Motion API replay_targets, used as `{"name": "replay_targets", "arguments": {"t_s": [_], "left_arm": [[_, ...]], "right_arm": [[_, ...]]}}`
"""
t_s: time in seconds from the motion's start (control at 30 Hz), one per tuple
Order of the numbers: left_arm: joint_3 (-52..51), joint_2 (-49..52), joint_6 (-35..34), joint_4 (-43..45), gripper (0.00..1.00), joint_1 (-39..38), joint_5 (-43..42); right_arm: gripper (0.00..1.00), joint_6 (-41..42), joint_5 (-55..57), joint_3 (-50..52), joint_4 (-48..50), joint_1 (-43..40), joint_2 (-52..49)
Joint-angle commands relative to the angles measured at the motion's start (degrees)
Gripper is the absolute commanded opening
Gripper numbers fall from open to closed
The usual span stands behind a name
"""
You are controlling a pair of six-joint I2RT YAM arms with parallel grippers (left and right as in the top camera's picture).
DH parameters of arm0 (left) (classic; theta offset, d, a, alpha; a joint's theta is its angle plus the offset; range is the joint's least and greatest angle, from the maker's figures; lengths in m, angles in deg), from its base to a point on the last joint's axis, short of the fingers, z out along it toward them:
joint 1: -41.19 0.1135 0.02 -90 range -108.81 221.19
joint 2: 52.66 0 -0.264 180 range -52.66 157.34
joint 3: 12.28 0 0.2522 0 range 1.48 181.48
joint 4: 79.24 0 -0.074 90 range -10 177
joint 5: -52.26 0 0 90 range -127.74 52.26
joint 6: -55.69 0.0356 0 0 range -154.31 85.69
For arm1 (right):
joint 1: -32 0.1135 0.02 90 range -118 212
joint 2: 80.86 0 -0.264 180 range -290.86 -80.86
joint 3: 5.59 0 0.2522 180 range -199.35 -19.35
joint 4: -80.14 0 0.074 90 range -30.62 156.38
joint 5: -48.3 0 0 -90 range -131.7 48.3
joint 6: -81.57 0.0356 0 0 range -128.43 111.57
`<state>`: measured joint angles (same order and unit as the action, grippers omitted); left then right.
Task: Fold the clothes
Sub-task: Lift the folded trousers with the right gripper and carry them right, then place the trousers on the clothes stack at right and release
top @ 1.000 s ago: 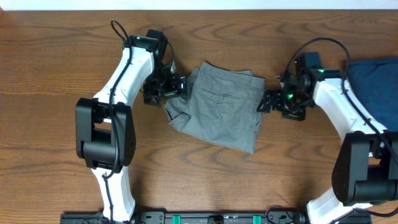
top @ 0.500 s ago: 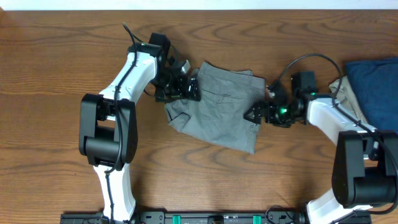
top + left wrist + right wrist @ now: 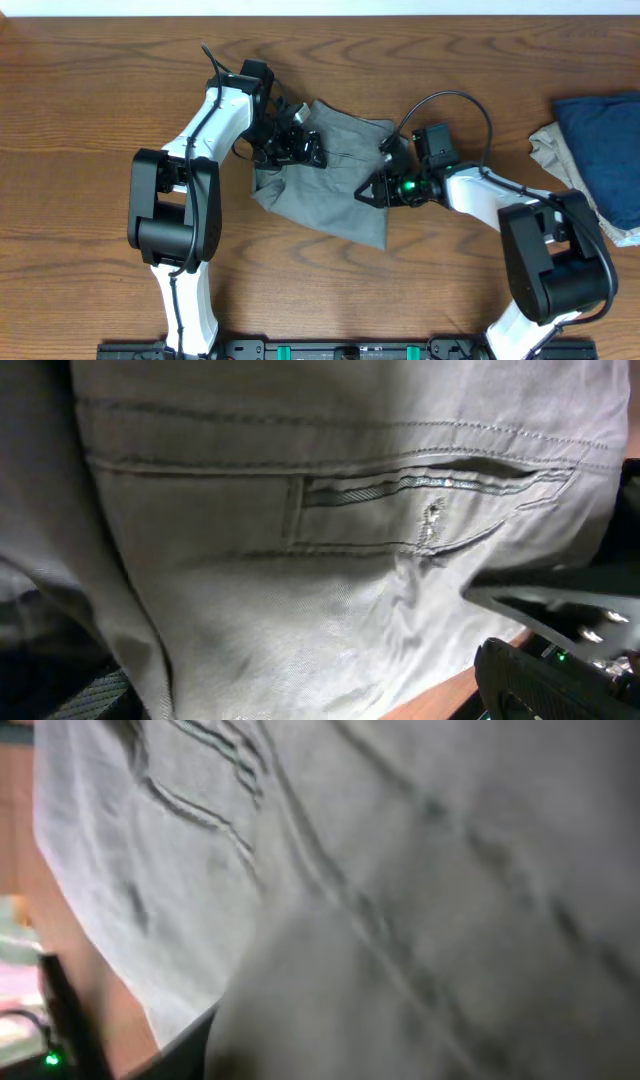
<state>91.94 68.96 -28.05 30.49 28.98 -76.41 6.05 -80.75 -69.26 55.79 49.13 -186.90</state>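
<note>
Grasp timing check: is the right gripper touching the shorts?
Touching. Overhead: the right gripper sits on the grey shorts' right edge. Right wrist view: fabric fills the frame, bunched right up against it.

Grey shorts (image 3: 420,870), blurred, overrun the right wrist view's top and right edges.

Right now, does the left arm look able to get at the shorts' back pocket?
Probably yes: the left gripper hangs open over the shorts, the pocket lies uncovered just ahead, and the right gripper is beside it, not over it.
</note>
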Motion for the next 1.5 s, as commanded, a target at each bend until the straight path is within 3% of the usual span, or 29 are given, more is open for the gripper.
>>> {"name": "replay_targets", "arguments": {"t_s": [0.0, 0.23, 0.37, 0.67, 0.87, 1.0, 1.2, 1.47], "left_arm": [[-0.42, 0.66, 1.01, -0.24, 1.0, -0.13, -1.44], [-0.28, 0.11, 1.01, -1.49, 0.98, 0.04, -1.42], [1.05, -1.49, 0.98, -3.1, 0.98, 0.26, -1.42], [1.22, -4.81, -0.63, -3.3, 0.98, 0.24, -1.4], [1.22, -4.81, -0.96, -4.37, 0.98, 0.24, -1.4], [1.22, -4.81, -0.94, -4.9, 0.98, 0.24, -1.4], [1.22, -4.81, -0.96, -5.27, 0.98, 0.24, -1.42], [1.22, -4.81, -0.92, -6.25, 0.98, 0.24, -1.4]], "right_arm": [[0.01, 1.62, 4.33, 0.35, -0.46, 0.13, -1.09], [0.01, 1.22, 4.37, -1.05, -2.95, -4.83, 2.1], [0.01, -2.97, 8.17, -6.47, -11.19, -9.25, 6.32], [0.01, -13.2, 27.98, -37.68, -35.67, -19.78, 11.96], [0.01, -19.54, 47.52, -52.54, -39.17, -28.28, 11.8], [0.01, -19.3, 54.07, -54.23, -39.39, -35.5, 11.8], [0.01, -17.07, 50.07, -52.76, -41.59, -45.97, 10.14], [0.01, -10.58, 49.77, -46.05, -44.41, -52.89, 9.27]]}}
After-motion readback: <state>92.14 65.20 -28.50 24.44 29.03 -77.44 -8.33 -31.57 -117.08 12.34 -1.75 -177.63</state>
